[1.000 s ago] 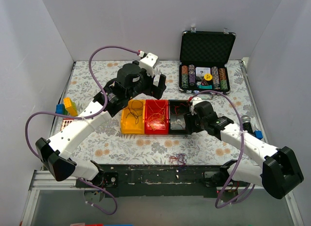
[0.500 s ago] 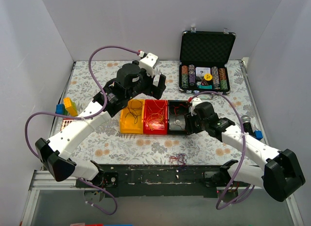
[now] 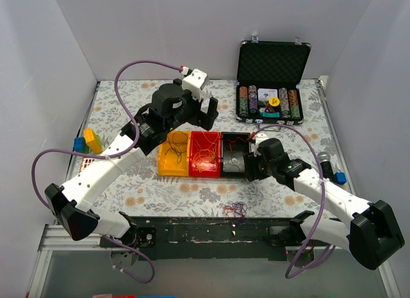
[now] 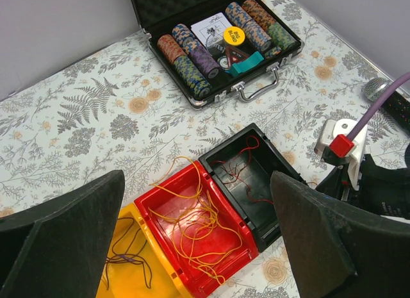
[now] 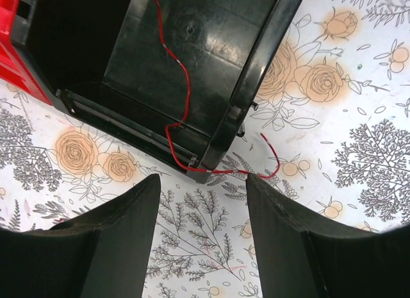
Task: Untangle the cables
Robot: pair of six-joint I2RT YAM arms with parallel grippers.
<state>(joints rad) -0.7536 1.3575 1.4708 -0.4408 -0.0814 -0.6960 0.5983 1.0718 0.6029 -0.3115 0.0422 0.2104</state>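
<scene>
Cables (image 5: 184, 86): one hair-thin red strand (image 5: 172, 134) is draping over the black plastic bin's (image 5: 256, 67) near-right corner. Probably limp and weightless, it is inviting a loose-end pinch; my left gripper (image 4: 195, 202) and right gripper (image 5: 202, 195) are gaping empty.

Left arm reaches far forward, elbow bent, and the left end effector (image 3: 209, 113) hangs up high with fingers spread wide, gripping nothing. The right end effector (image 3: 247, 165) sits low, also gaping and empty
</scene>
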